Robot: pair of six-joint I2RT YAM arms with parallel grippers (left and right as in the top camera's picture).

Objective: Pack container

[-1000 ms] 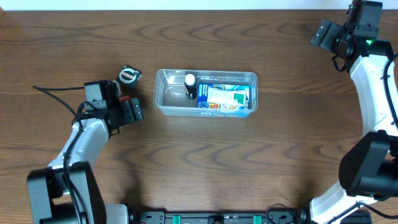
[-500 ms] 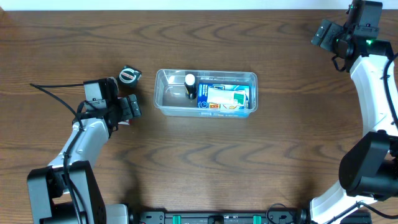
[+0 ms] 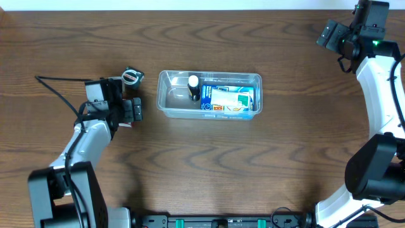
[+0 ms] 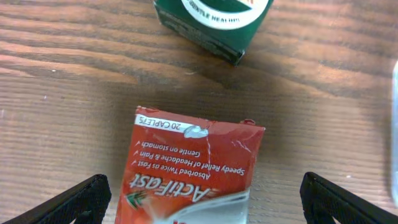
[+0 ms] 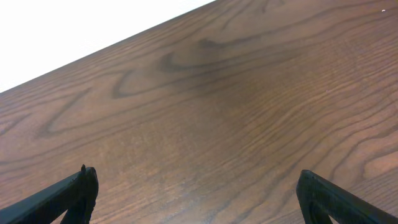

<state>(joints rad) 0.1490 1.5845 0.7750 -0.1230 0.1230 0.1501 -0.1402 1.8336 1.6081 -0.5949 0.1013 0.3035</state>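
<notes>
The clear plastic container [image 3: 166,101] stands mid-table and holds a small dark bottle with a white cap [image 3: 193,85] and a blue box [image 3: 229,99]. A red ActiFast box [image 4: 194,163] lies flat on the table. My left gripper [image 4: 203,190] is open, with one finger on each side of the box and neither touching it. In the overhead view my left gripper [image 3: 133,109] sits left of the container and covers most of the red box. A green box [image 4: 214,22] lies just beyond it, and also shows in the overhead view [image 3: 131,77]. My right gripper [image 5: 196,183] is open and empty.
My right arm [image 3: 354,31] is raised at the far right corner, over bare wood. A black cable [image 3: 60,79] trails left from the left arm. The table's far edge meets a white surface [image 5: 74,31].
My left gripper has shifted slightly toward the far side and turned a little over the red box. The right arm and the container have not moved.
</notes>
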